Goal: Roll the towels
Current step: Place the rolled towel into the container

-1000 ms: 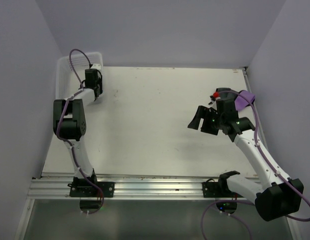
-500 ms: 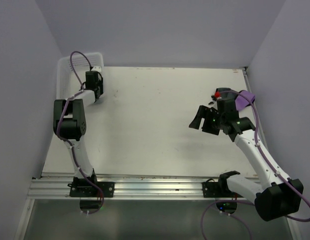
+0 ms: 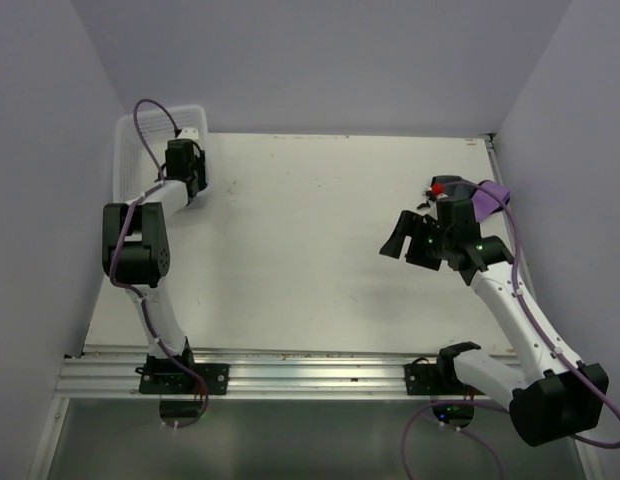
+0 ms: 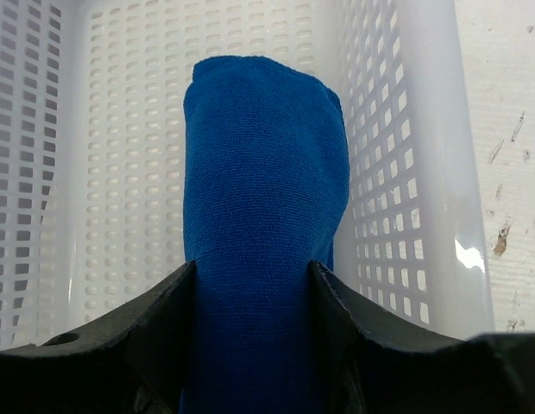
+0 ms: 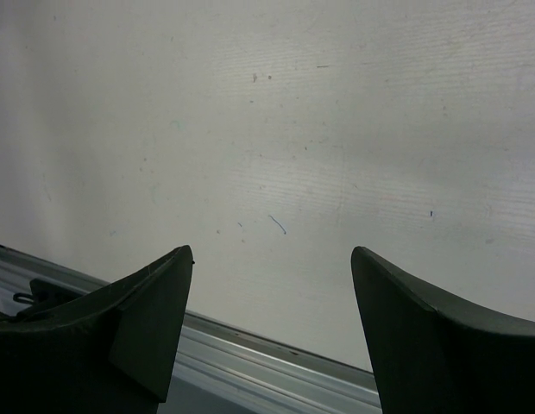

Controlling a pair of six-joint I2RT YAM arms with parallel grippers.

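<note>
Towel [image 4: 263,198], blue, soft-woven, rolled into a thick cylinder, lies within the basket [image 4: 423,172] walls, clamped between the left gripper [image 4: 253,276] fingers; the basket is white slotted plastic; a scuffed matte white table [image 3: 310,220] spreads right of it, between pale lilac walls; the right gripper [image 5: 272,252], well right of the basket, hovers spread wide, holding nothing.

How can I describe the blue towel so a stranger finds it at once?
Look at the far left corner of the table, where a white basket stands. Inside it, the left gripper clamps a rolled towel. It is deep blue, the only coloured thing against the white slotted walls.
</note>
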